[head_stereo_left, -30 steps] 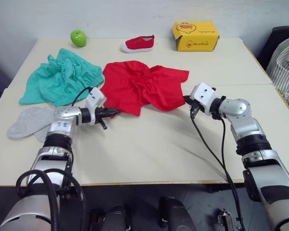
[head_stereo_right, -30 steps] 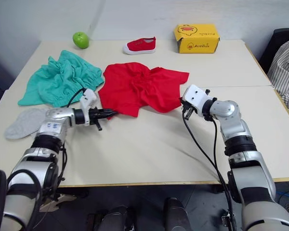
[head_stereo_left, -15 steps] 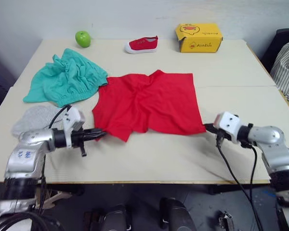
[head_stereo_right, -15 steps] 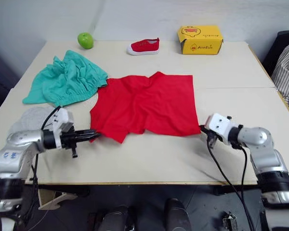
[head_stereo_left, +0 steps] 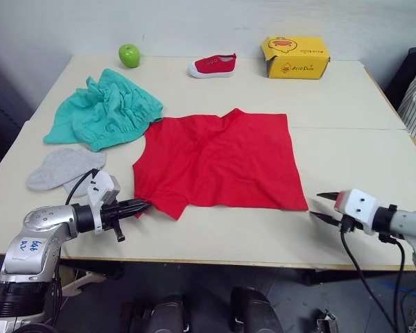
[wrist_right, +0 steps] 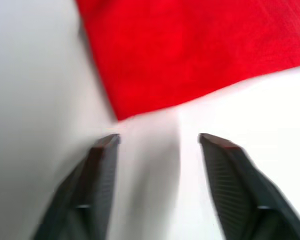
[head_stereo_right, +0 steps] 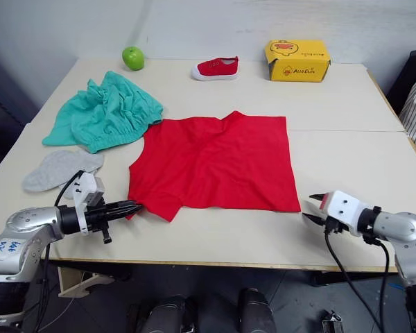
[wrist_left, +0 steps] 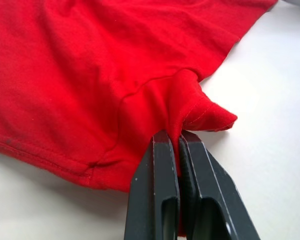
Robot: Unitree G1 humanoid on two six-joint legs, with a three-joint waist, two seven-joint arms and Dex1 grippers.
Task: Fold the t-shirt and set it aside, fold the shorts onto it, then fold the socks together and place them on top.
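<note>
Pressed together on a puckered fold of hem, the left gripper's [wrist_left: 179, 142] two black fingers pinch the near left corner of the bright red short-sleeved cloth t-shirt [head_stereo_left: 218, 161], the stitched edge bunching into a small peak just past the fingertips. Behind and to the left of that gripper lie the plain light grey soft socks [head_stereo_left: 62, 168], flat and overlapping on the pale matte tabletop [head_stereo_left: 347, 104]. Further back from them sits the teal-green fabric shorts [head_stereo_left: 104, 114], crumpled in a heap with its gathered elastic waistband rippling along the edge nearest the shirt, which it touches. Beyond the shorts stands a smooth round green apple [head_stereo_left: 130, 55]. From the pinched corner the t-shirt spreads rightward, nearly flat with shallow creases, roughly square in outline. Far behind it rest a small red canvas shoe with a white sole [head_stereo_left: 212, 66] and a yellow cardboard box with printed artwork [head_stereo_left: 295, 57]. At the shirt's near right corner the right gripper [head_stereo_left: 322, 207] has its fingers spread wide apart, holding nothing, the tips just beside the cloth's pointed corner without touching it
</note>
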